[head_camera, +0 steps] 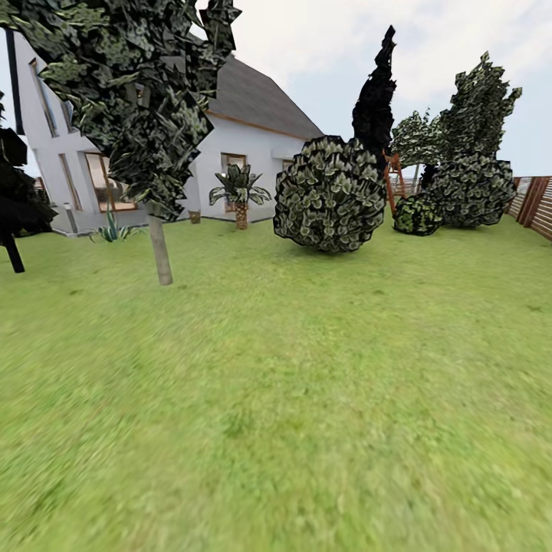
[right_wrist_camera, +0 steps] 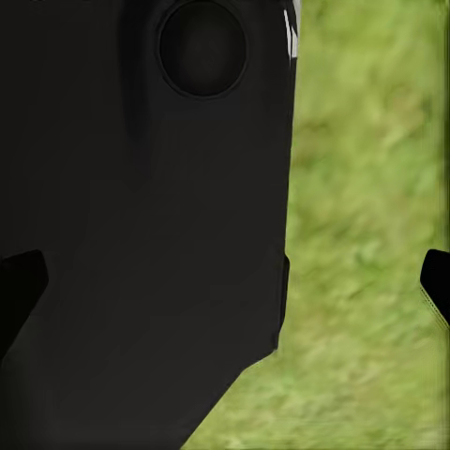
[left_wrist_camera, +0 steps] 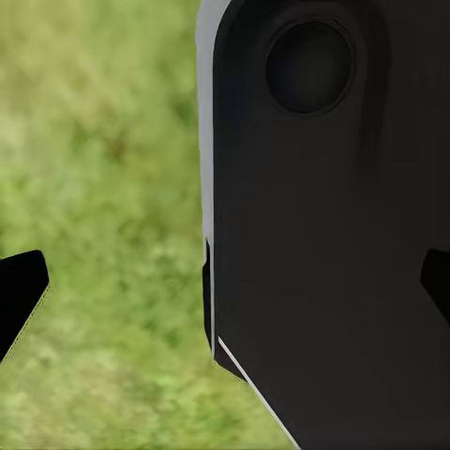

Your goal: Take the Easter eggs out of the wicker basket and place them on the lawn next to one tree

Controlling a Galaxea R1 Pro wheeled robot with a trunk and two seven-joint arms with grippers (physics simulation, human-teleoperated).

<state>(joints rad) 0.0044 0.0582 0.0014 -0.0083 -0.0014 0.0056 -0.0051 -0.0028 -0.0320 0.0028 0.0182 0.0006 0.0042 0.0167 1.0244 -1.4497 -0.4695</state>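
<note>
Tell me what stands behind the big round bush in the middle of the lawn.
Behind the round bush rises a tall dark narrow tree, its lower part hidden by the bush. The white house stands further back to the left.

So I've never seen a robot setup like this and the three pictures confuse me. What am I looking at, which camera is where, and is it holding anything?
These are simulator renders from a wheeled, two-armed robot. The large picture comes from its head camera: a lawn, a pale-trunked tree, a round bush, a small palm, a white house and a slatted fence.

The other two come from cameras near each gripper, looking along the fingers. The left gripper and right gripper show dark fingertips at the picture edges, spread apart, with nothing between them except part of the robot's dark body and grass. Nothing is held.
</note>
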